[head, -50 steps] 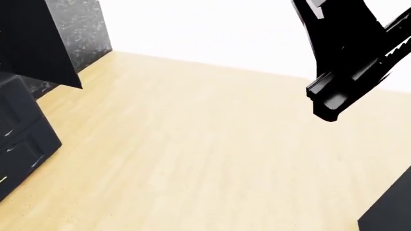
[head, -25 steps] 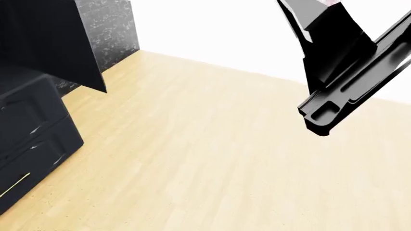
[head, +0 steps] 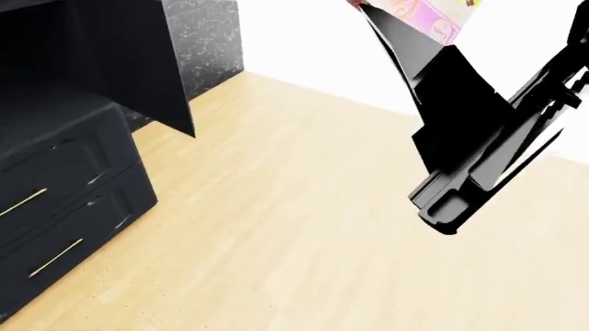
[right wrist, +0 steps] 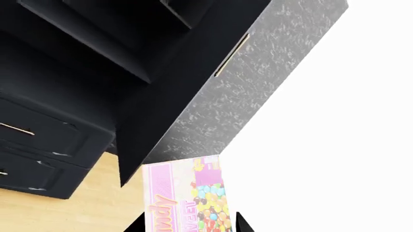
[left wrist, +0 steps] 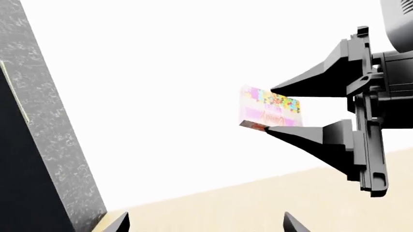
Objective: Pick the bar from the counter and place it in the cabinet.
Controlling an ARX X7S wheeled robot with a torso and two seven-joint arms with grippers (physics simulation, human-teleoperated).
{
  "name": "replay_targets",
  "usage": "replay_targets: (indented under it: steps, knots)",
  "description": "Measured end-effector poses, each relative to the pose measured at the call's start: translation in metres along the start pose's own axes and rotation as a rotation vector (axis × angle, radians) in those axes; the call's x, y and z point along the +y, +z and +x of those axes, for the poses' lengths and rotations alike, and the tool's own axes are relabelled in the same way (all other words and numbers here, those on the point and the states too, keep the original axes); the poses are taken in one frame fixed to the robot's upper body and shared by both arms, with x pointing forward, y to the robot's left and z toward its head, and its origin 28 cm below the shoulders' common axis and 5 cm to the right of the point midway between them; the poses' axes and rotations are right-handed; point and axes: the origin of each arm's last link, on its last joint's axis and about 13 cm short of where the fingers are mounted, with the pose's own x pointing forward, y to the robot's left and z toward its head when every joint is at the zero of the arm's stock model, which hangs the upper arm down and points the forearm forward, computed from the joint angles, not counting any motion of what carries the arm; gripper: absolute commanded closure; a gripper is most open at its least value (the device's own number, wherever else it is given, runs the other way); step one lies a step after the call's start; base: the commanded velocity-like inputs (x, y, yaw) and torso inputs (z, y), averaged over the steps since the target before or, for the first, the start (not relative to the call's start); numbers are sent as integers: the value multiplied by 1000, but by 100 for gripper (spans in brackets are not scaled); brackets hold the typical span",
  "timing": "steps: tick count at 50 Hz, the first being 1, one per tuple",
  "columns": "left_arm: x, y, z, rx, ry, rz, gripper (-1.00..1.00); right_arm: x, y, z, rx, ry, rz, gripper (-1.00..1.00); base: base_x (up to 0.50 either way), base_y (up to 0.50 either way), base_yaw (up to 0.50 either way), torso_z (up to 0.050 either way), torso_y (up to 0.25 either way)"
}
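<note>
My right end effector (left wrist: pixel 274 110) is clenched on the bar (right wrist: pixel 189 195), a flat pink packet held up in the air with its free end pointing toward the cabinet (head: pixel 74 172); I read "Candy" lettering, the word "SWEET" and a spill of multicoloured candies on its face. My left end effector shows only two dark finger tips (left wrist: pixel 116 223) at the frame edge of its wrist view, and I cannot tell how it is set. Below lies open pale plank flooring (head: pixel 276 234), bare between me and the cabinet. The cabinet is matte navy-black, with panelled drawers, slim brass handles (head: pixel 23 201), a door (head: pixel 138 62) swung outward and a speckled grey side panel (right wrist: pixel 258 82).
</note>
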Motion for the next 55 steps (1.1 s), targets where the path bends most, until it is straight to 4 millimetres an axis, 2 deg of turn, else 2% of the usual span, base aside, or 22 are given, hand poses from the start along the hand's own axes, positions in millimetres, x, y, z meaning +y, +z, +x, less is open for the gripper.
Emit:
replay_targets:
  steps: [55]
  knots:
    - [-2, 5, -5, 1, 9, 9, -100, 14, 2, -5, -22, 82, -27, 100, 166, -196, 429, 0, 1]
